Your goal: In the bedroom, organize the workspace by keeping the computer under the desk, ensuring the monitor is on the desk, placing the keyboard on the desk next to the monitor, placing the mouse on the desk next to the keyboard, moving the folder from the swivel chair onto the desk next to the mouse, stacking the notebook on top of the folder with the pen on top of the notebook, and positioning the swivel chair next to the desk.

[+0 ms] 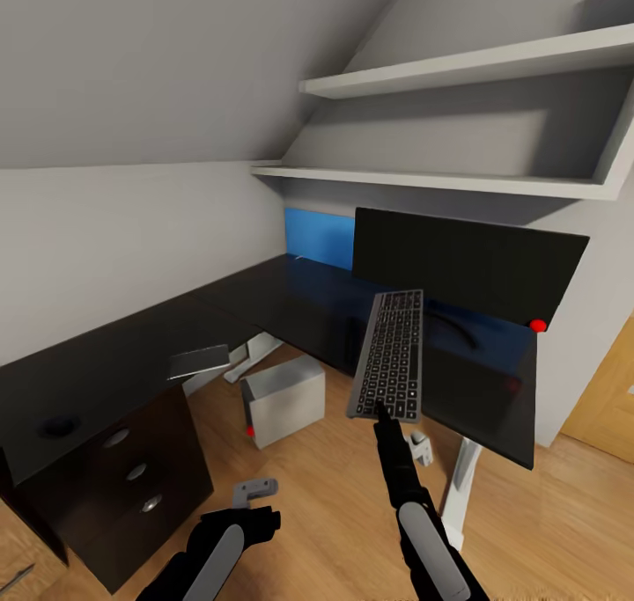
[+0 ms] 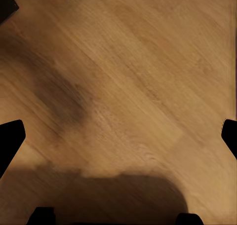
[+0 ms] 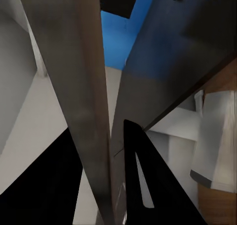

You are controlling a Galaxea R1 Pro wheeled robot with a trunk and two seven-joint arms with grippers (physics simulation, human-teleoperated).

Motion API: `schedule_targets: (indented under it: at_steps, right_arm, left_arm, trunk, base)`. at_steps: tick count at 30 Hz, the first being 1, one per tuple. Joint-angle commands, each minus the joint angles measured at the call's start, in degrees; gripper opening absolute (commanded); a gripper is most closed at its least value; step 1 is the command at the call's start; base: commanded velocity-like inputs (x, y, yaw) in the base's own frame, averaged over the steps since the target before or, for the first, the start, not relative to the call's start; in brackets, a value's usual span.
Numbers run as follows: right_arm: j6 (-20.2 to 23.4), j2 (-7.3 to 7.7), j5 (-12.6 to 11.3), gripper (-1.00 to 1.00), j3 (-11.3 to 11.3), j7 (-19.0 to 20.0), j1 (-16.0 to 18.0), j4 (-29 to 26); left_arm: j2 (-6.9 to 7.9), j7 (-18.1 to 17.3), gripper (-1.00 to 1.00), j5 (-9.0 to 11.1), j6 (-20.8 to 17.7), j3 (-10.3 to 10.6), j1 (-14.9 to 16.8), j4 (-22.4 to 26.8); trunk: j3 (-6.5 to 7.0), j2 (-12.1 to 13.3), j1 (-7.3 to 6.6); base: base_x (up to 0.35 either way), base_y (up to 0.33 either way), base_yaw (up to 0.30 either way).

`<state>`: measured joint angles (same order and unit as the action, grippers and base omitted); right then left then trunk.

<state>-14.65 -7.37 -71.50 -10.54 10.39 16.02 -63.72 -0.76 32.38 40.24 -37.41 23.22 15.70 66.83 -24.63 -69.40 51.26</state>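
Keyboard [image 1: 388,355], slim grey, dark keys, pinched by right fingers [image 1: 382,410].

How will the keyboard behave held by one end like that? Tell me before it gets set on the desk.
The keyboard, pinched at its near short edge by the right tool, looks straight, so probably stiff. Held so far from its middle, it may pivot or slip. Being slim and flat, it should lie stable on the desk.

The grey keyboard [image 1: 388,355] with dark keys hangs tilted above the front edge of the glossy black desk [image 1: 132,355]. The wide black monitor [image 1: 467,262] stands on the desk. The silver-grey computer [image 1: 283,400] sits on the floor beneath it.
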Motion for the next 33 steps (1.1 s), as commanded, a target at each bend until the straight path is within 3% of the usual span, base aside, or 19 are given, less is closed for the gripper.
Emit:
schedule_targets:
  at_steps: [1,9,24,33]
  right_arm:
    - [-0.29,0.0,-0.48,-1.0,-0.15,0.33,0.06,0.18]
    - [0.05,0.07,-0.58,-1.0,-0.14,0.56,0.06,0.44]
    - [0.31,0.06,-0.66,-1.0,-0.45,0.38,0.06,0.44]
    - [0.19,0.03,-0.59,-1.0,-0.53,0.22,0.06,0.64]
  left_arm:
    - [0.02,0.58,1.0,0.61,-0.04,0.07,0.03,0.07]
    - [-0.02,0.58,1.0,0.62,-0.03,0.07,0.03,-0.02]
    - [-0.01,0.58,1.0,0.62,-0.03,0.14,0.03,-0.03]
    - [-0.03,0.58,1.0,0.55,-0.03,0.16,0.03,-0.03]
  trunk:
    - [-0.06,-0.04,0.0]
    - [-0.12,-0.04,0.0]
    - [-0.2,-0.04,0.0]
    - [-0.2,-0.04,0.0]
  base:
    - [0.0,0.0,-0.273]
    - [0.0,0.0,-0.22]
    - [0.0,0.0,-0.014]
    - [-0.202,0.187,-0.228]
